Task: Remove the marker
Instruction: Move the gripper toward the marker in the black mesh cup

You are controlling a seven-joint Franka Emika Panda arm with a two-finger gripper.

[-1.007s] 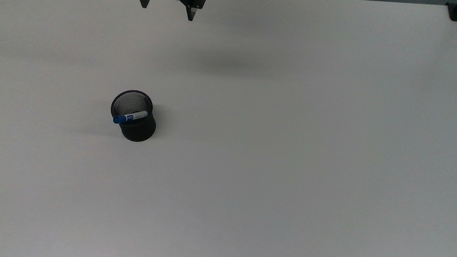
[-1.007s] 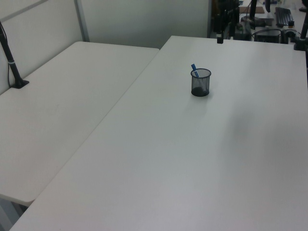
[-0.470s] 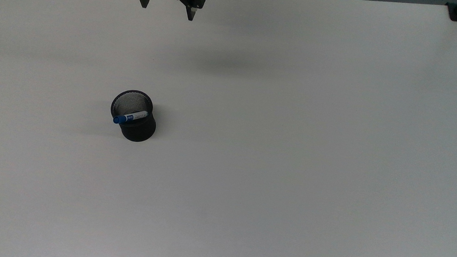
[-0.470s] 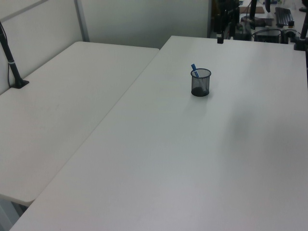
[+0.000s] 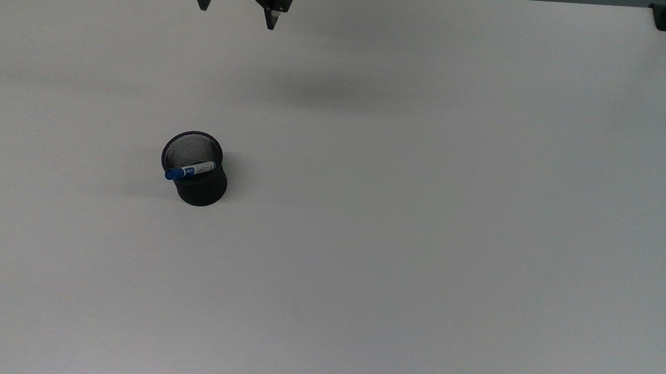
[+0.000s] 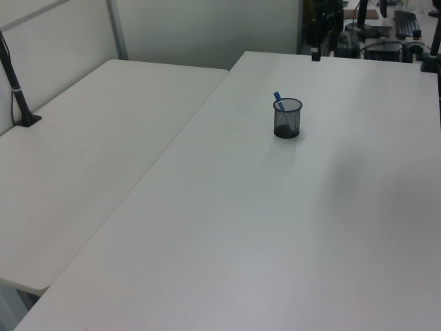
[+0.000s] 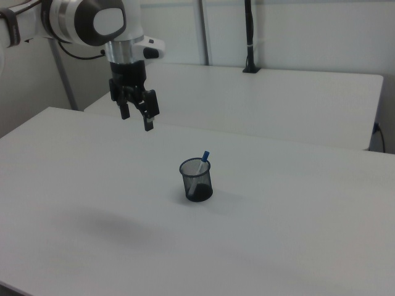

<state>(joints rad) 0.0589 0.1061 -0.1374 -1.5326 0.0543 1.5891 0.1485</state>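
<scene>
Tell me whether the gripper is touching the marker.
Apart. The right view shows the gripper hanging open above the table, well clear of the marker in the cup.

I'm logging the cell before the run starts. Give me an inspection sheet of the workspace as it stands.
Surface: white table, bare apart from the cup.
Job's things: marker leaning in the black mesh cup, blue cap up, poking over the rim.
Clutter: nothing seen.
Claw: claw open, empty, in the air well short of the cup.
Cables: cable along a black post on the neighbouring table.
Surroundings: second white table alongside; equipment beyond the far edge.
</scene>
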